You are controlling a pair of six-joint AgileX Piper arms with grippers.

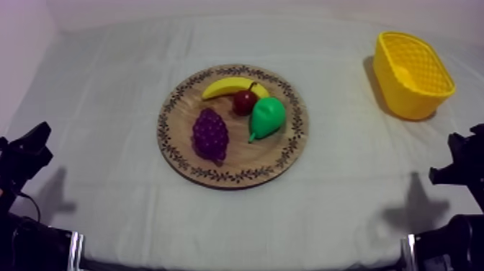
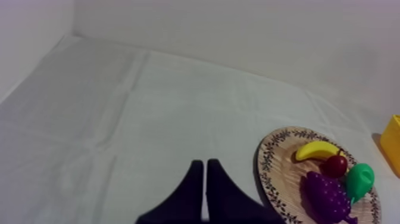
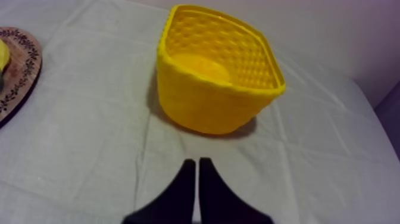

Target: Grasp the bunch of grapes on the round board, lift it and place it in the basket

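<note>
A purple bunch of grapes point(image 1: 210, 135) lies on the front left part of the round wooden board point(image 1: 284, 148) at the table's middle, beside a green pear point(image 1: 266, 117), a small red fruit point(image 1: 244, 101) and a banana point(image 1: 229, 86). The yellow basket point(image 1: 413, 73) stands at the far right and holds nothing. My left gripper point(image 2: 205, 173) is shut, low over the cloth to the left of the board point(image 2: 275, 173) with its grapes point(image 2: 326, 198). My right gripper point(image 3: 197, 170) is shut too, just in front of the basket point(image 3: 214, 80). Both arms sit low at the sides, left point(image 1: 25, 151) and right point(image 1: 461, 162).
Bare grey-white cloth point(image 1: 108, 108) surrounds the board on all sides. A pale wall point(image 2: 238, 30) rises behind the table's far edge. Between board and basket lies an open strip of cloth point(image 1: 342, 101).
</note>
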